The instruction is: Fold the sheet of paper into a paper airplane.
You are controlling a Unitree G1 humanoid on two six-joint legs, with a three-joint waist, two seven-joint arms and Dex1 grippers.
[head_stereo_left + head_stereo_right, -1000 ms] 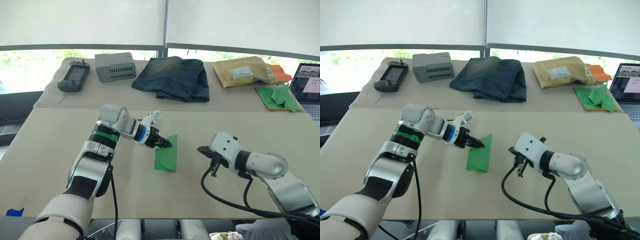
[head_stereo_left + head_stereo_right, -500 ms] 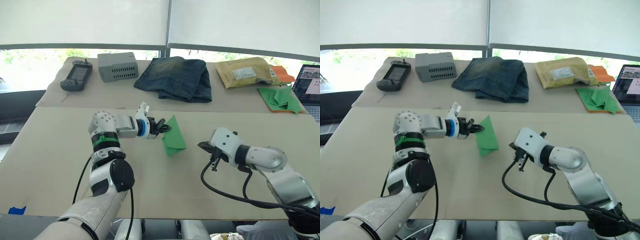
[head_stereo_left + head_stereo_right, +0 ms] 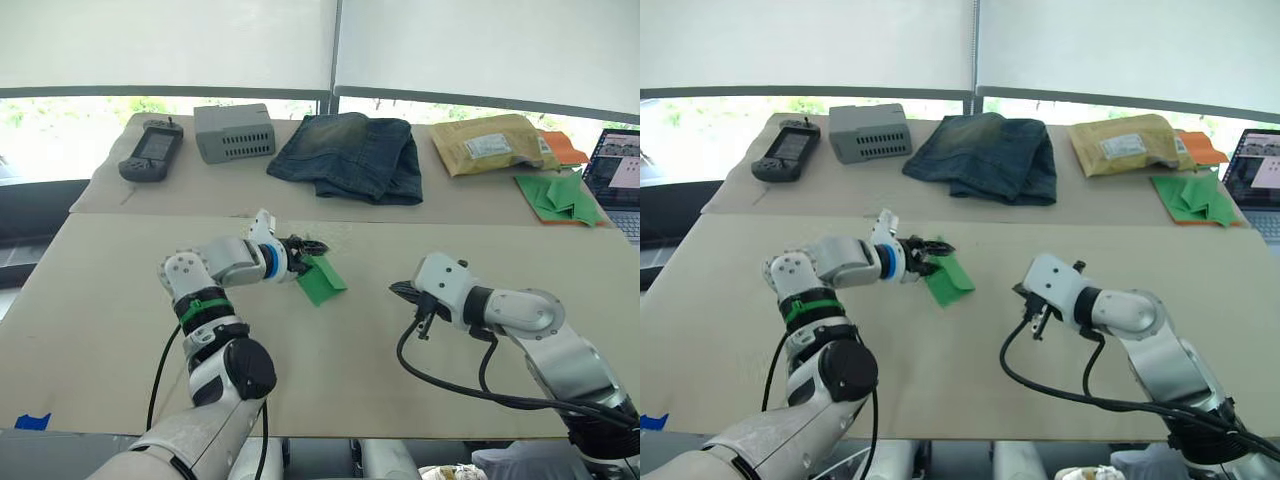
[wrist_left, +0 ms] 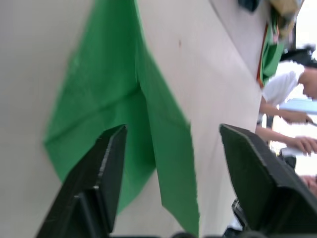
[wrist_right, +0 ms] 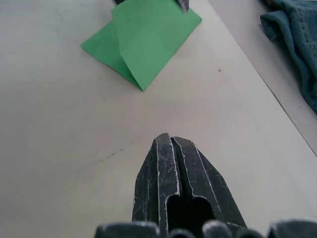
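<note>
Left hand (image 4: pixel 171 148) is spread over the folded sheet of paper (image 3: pixel 320 281); right hand (image 5: pixel 171 163), pressed together at three o'clock, should open and close on it to take hold.

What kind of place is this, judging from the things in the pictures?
Probably a robot test room or lab by a window: two plain tables hold unrelated practice items, such as folded jeans, a padded envelope and a handheld controller, with a laptop at the side.
</note>
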